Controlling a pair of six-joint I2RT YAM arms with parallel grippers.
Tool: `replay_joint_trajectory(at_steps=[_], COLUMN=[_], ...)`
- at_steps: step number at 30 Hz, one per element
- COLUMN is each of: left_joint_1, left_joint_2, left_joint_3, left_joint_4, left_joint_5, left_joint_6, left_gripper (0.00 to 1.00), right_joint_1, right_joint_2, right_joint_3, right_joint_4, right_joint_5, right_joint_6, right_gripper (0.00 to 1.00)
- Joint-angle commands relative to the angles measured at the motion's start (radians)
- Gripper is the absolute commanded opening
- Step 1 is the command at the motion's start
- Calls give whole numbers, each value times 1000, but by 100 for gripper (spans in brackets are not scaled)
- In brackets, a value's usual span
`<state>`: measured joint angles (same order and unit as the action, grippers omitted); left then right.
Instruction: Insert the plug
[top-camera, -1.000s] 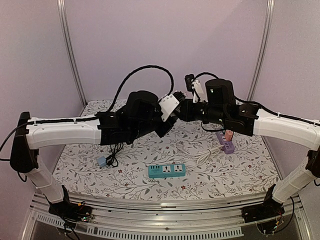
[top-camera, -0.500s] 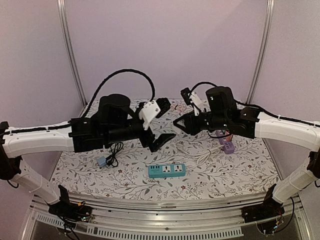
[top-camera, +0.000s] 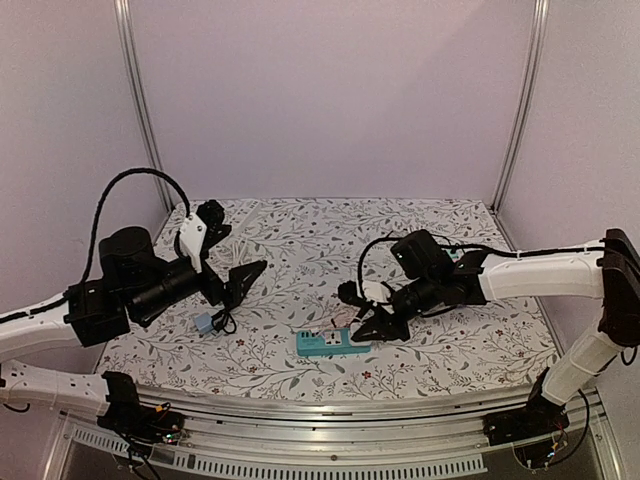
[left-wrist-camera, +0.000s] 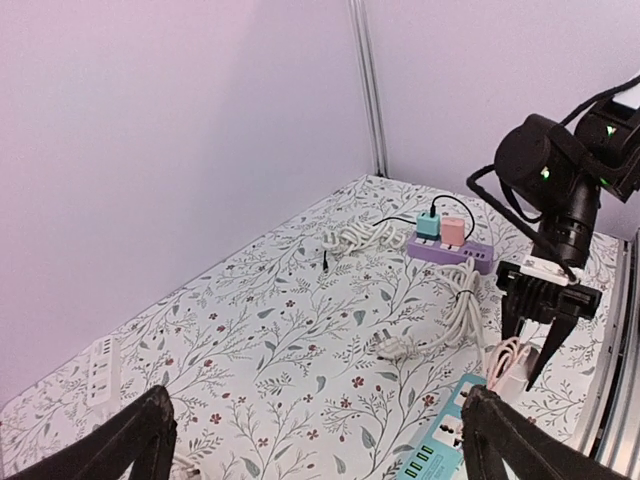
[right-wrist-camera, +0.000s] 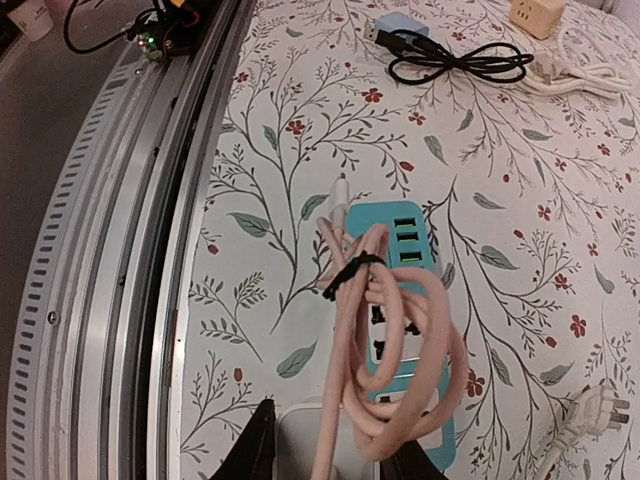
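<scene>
A white plug (right-wrist-camera: 312, 440) with a coiled pink cable (right-wrist-camera: 390, 330) tied by a black strap is held in my right gripper (right-wrist-camera: 330, 452), which is shut on its body. It hangs just above the teal power strip (right-wrist-camera: 398, 232), near the strip's right end (top-camera: 333, 342). From the left wrist view, the right gripper (left-wrist-camera: 540, 315) points down at the strip (left-wrist-camera: 448, 448), and the pink cable (left-wrist-camera: 505, 358) dangles below it. My left gripper (top-camera: 236, 282) is open and empty, far left of the strip, its fingers (left-wrist-camera: 150, 430) spread wide.
A purple power strip (left-wrist-camera: 450, 250) with a teal and a pink charger stands at the back right. A white cord with a bare plug (left-wrist-camera: 400, 348) lies beside the teal strip. A blue charger with black cable (top-camera: 207, 322) lies front left. The metal front rail (right-wrist-camera: 120, 250) runs close by.
My left gripper opened and its arm drew back to the left and down. My right arm came down and forward with the plug to just over the teal strip.
</scene>
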<state>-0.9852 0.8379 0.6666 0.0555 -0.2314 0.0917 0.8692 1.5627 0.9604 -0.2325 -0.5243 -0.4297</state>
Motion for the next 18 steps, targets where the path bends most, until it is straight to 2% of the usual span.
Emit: replay_joint_trajectory(at_steps=[1, 7, 12, 15, 18], left_joint_1=[17, 19, 25, 29, 29], left_joint_2=[71, 193, 271, 326, 399], left_joint_3=[-18, 35, 71, 84, 62], left_joint_4=[34, 23, 16, -2, 8], left_joint_5=[-55, -36, 1, 143, 368], left_joint_6=[-27, 5, 36, 82, 162], left_gripper=[100, 99, 100, 99, 92], right_joint_1=[-6, -26, -53, -63, -67], right_joint_2=[45, 122, 145, 117, 77], right_joint_3=[10, 16, 3, 2, -10], right_joint_4=[6, 18, 97, 118, 118], right_joint_5=[-132, -124, -124, -159, -160], right_joint_6=[-293, -314, -284, -249, -239], right_gripper=[0, 0, 0, 0, 0])
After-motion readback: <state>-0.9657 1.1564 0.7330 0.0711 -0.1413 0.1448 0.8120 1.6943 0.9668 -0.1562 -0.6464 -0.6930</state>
